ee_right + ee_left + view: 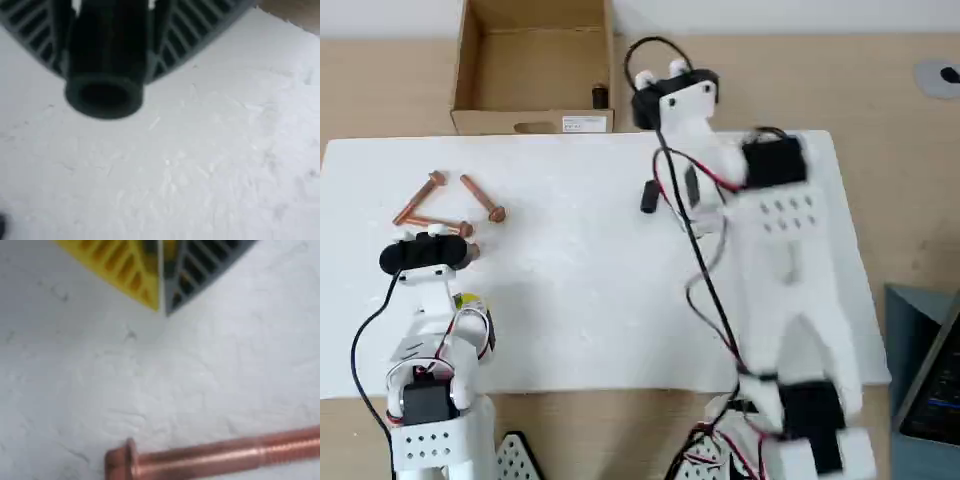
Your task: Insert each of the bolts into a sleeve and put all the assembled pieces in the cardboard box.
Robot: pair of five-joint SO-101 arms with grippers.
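Three copper bolts lie at the mat's left: one (430,188), a second (482,198) and a third (440,225), which is nearest my left arm (425,252). In the left wrist view my left gripper (162,305) is shut with nothing in it, its yellow and grey tips meeting just above the mat, a bolt (215,457) lying close beyond them. My right gripper (107,55) is shut on a black sleeve (105,95), whose open end points out over the mat. In the high view this sleeve (648,195) hangs near the mat's back middle. The cardboard box (470,70) holds a dark piece (599,96).
The white foam mat (580,290) covers most of the wooden table. The box stands just behind the mat's back edge. A dark device (930,380) sits at the right edge. Cables (705,270) trail along the right arm.
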